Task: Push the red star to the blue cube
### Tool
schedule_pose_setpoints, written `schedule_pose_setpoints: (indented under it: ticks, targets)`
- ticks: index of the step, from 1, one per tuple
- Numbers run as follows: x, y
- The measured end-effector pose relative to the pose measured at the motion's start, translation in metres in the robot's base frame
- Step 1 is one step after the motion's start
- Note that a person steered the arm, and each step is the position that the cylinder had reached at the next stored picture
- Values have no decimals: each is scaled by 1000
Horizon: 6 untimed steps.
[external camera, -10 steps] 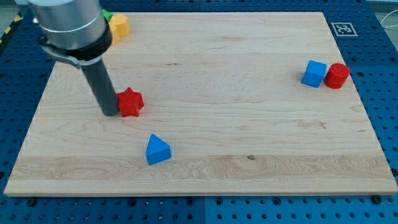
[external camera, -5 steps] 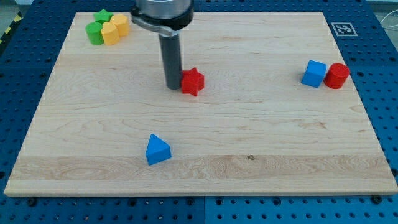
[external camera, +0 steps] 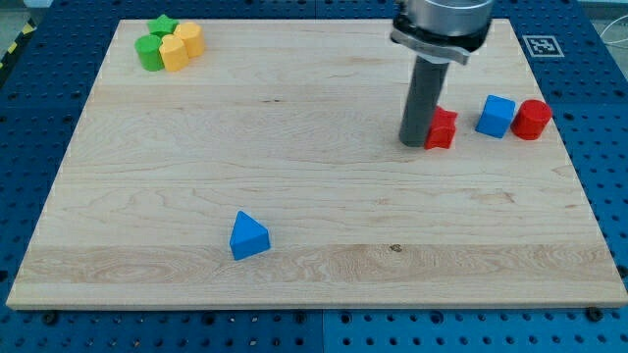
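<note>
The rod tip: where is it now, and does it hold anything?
My tip: holds nothing; it presses the view's left side of the red star block, left of the blue cube block.

Bright, even overhead light; soft short shadows under blocks; sharp focus; no glare.

A pale wooden board (external camera: pixel 324 245) with fine grain and a small dark knot near the view's bottom fills most of the frame. It lies on a blue perforated surface (external camera: pixel 606 176) — rows of small holes show at every edge. A black-and-white marker (external camera: pixel 541 45) sits at the board's top right corner, and a yellow-black stripe (external camera: pixel 14 49) crosses the top left.
</note>
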<state>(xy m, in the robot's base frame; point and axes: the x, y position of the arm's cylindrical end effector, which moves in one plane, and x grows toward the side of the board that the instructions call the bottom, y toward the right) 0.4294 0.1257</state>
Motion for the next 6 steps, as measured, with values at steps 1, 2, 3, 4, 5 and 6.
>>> schedule_pose_setpoints:
  ticks: [1,2,3,4,5,6]
  targets:
    - [5,28]
    - [9,58]
    - [10,83]
    - [9,86]
    - [16,62]
    - [45,-15]
